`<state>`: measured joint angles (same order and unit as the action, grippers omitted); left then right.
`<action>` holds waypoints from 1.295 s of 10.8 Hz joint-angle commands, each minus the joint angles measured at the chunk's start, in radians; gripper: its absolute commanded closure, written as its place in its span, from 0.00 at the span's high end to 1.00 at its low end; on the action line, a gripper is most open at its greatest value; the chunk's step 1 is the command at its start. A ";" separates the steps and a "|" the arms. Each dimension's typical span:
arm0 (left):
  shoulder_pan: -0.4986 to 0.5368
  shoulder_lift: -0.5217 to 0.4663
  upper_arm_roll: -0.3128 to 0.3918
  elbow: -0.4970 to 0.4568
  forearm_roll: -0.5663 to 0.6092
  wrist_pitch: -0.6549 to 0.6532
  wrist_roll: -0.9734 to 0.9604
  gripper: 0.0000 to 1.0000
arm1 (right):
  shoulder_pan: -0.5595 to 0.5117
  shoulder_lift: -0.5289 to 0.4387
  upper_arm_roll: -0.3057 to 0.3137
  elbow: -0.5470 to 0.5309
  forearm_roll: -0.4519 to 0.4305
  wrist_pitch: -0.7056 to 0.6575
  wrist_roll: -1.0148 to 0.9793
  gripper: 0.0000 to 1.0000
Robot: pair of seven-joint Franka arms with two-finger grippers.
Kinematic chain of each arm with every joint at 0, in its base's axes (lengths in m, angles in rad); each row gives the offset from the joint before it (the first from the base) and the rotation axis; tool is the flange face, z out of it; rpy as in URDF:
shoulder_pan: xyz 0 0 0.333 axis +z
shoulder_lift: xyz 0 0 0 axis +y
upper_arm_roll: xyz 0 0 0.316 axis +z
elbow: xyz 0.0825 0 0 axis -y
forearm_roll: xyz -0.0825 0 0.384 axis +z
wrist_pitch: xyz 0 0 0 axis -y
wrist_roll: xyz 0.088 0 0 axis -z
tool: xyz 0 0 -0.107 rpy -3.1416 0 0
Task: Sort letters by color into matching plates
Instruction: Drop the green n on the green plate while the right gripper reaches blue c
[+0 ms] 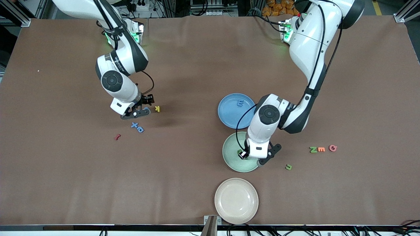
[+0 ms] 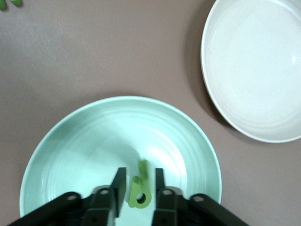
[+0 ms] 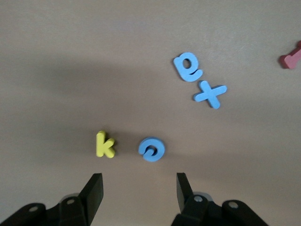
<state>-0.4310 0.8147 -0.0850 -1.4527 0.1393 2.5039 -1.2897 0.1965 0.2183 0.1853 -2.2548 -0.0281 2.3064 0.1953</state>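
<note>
My left gripper [image 1: 244,154] hangs low over the mint green plate [image 1: 231,154]. Its fingers stand open, with a gap on each side of a small green letter [image 2: 140,195] between them over the plate's floor [image 2: 84,141]. The blue plate [image 1: 229,111] lies beside it, farther from the front camera, and holds a blue letter [image 1: 240,103]. My right gripper [image 3: 138,193] is open and empty over the table, just short of a round blue letter [image 3: 151,149]. Two more blue letters, an e [image 3: 187,67] and an x [image 3: 210,93], lie close by. A green Z [image 1: 313,149] and another green letter [image 1: 288,167] lie toward the left arm's end.
A yellow K [image 3: 104,144] lies beside the round blue letter, and a red piece [image 1: 117,137] sits nearer the front camera. An orange M [image 1: 322,149] and a pink G [image 1: 332,148] sit next to the green Z. A beige plate [image 1: 236,200] rests near the table's front edge.
</note>
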 commanded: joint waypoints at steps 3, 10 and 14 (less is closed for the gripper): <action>0.047 -0.015 0.114 -0.009 0.036 -0.013 -0.005 1.00 | -0.052 -0.005 0.017 -0.107 -0.075 0.177 -0.010 0.69; 0.120 0.046 0.174 -0.002 0.017 -0.137 0.038 1.00 | -0.052 0.082 0.017 -0.149 -0.079 0.332 -0.007 0.66; 0.120 0.078 0.171 0.049 0.017 -0.111 0.044 1.00 | -0.064 0.110 0.016 -0.172 -0.134 0.376 -0.007 0.58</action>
<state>-0.3107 0.8681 0.0866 -1.4513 0.1422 2.3882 -1.2561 0.1639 0.3250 0.1865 -2.3980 -0.1145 2.6474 0.1902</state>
